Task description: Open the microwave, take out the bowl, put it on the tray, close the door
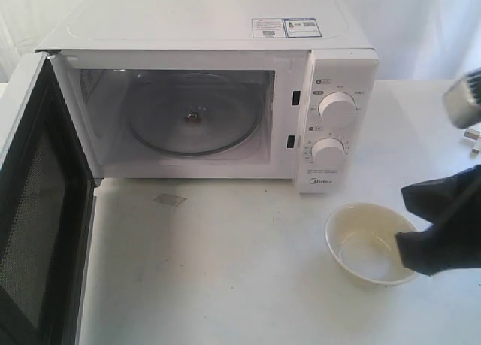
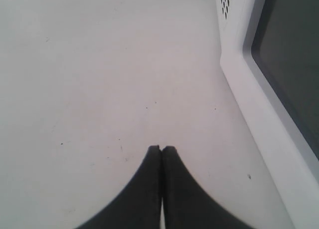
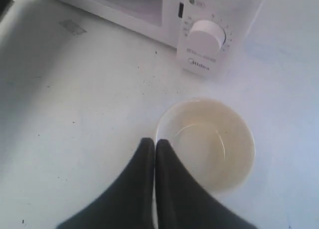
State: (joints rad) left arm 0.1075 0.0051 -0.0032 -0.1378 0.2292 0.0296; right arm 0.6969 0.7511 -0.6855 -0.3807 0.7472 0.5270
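Left jaws and right jaws closed, empty; right high above bowl

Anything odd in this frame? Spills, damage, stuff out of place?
No spill or damage visible. The bowl sits on the bare table in front of the microwave, with no tray in any view. The door hangs wide open. The right end effector is shut well above the bowl, gripping nothing.
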